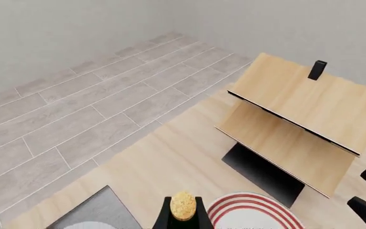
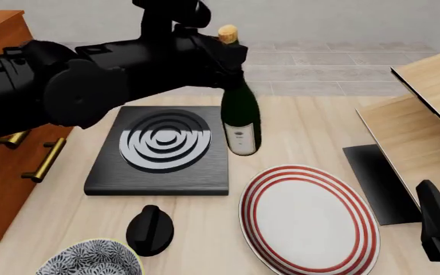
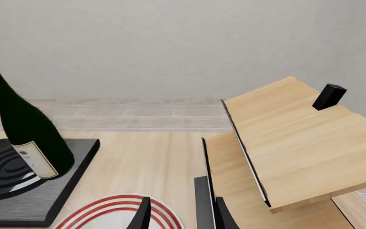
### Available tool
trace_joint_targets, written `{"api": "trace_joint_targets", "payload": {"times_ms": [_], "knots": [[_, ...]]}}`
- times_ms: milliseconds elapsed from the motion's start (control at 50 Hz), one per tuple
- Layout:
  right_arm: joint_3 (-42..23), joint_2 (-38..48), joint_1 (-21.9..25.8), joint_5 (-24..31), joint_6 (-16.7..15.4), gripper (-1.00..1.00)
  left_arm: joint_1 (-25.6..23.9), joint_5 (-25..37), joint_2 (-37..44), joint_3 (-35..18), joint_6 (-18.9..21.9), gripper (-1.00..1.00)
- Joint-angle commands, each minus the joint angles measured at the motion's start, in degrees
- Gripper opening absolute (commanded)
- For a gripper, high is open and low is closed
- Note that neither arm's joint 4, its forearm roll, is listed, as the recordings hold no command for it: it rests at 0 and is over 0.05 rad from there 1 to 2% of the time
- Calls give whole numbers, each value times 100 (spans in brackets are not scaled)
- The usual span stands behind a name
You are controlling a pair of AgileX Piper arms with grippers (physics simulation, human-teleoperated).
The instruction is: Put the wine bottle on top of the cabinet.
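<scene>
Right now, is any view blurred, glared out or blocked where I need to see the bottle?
Front view: sharp, flat even light, no glare, but the left arm hides the wine bottle neck. Left wrist view: only the cork shows, at the left hand. Right wrist view: clear, soft shading, bottle top cropped at the frame edge.

A plain pale grey wall [image 3: 170, 43] fills the top of the frame, meeting a floor of grey wood-look planks [image 1: 75, 109]. Lower down spreads the light-wood table [image 2: 311, 129], with pale panelled furniture [image 2: 426, 109] at the right edge.
</scene>
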Motion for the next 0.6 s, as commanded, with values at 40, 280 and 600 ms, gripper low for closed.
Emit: {"api": "trace_joint_targets", "payload": {"times_ms": [40, 280, 600], "knots": [[0, -1, 1, 0, 0, 100, 26, -21, -387, 184, 32, -100], [0, 0, 0, 0, 1, 100, 64, -9, -691, 445, 31, -100], [0, 0, -1, 0, 0, 100, 48, 323, -981, 452, 204, -100]]}}
